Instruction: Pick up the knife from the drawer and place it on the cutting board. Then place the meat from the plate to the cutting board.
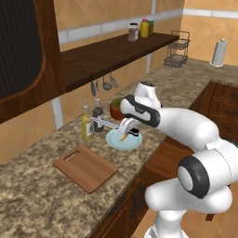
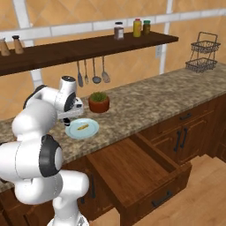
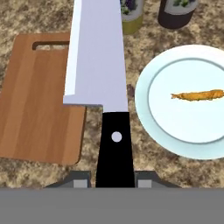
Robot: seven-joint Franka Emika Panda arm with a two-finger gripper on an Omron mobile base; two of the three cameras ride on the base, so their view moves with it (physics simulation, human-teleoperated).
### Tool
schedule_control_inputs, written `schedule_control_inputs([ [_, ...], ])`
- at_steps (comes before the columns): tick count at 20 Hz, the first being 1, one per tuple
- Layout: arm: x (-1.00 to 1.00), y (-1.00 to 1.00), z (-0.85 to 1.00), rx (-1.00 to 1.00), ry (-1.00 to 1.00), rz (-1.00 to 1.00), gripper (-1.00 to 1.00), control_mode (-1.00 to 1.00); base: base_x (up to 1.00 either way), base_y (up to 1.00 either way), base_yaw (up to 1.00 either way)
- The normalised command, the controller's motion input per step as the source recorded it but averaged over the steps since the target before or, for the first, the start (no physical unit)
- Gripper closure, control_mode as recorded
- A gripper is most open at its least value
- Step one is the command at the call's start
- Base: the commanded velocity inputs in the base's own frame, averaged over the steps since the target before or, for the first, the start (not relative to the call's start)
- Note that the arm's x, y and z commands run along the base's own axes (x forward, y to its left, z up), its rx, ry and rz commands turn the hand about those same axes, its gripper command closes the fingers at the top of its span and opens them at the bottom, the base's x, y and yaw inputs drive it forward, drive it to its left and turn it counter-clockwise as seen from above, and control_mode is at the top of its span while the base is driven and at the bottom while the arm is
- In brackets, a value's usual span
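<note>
Board point(image 3: 39, 100) sits left in my hand view, flat on the counter point(image 1: 28, 195), nothing on it. Knife point(image 3: 103, 65) runs up the middle; my gripper point(image 3: 113, 179) is pinched on its black handle, jaws narrowly apart with the handle filling the gap. Blade juts forward above the gap between board and plate point(image 3: 148, 70), only its left edge overlapping the board's right side. Right of that, meat point(image 3: 197, 95) lies on the plate, untouched. Two bottles point(image 1: 92, 122) stand just past the blade tip. In the right base view the drawer point(image 2: 141, 170) hangs open below the counter.

Risks, my guess: lowering here lands the knife half off the board, so I need to shift left. Swinging the long blade could clip the bottles or plate rim. Grip is far back on the handle, so the blade may pivot or slip.
</note>
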Motion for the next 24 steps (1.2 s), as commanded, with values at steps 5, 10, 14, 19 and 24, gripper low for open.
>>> schedule_control_inputs([
  [5, 0.00, 0.00, 0.00, 0.00, 0.00, 0.00, 1.00, 1.00, -0.04, 0.55, -0.04],
  [10, 0.00, 0.00, 0.00, 0.00, 0.00, 0.00, 1.00, 1.00, 0.00, 0.32, 0.10],
  [14, 0.00, 0.00, 0.00, 0.00, 0.00, 0.00, 1.00, 1.00, 0.00, 0.33, 0.42],
  [19, 0.00, 0.00, 0.00, 0.00, 0.00, 0.00, 1.00, 1.00, 0.00, 0.42, 0.52],
  [24, 0.00, 0.00, 0.00, 0.00, 0.00, 0.00, 1.00, 1.00, 0.00, 0.48, 0.49],
])
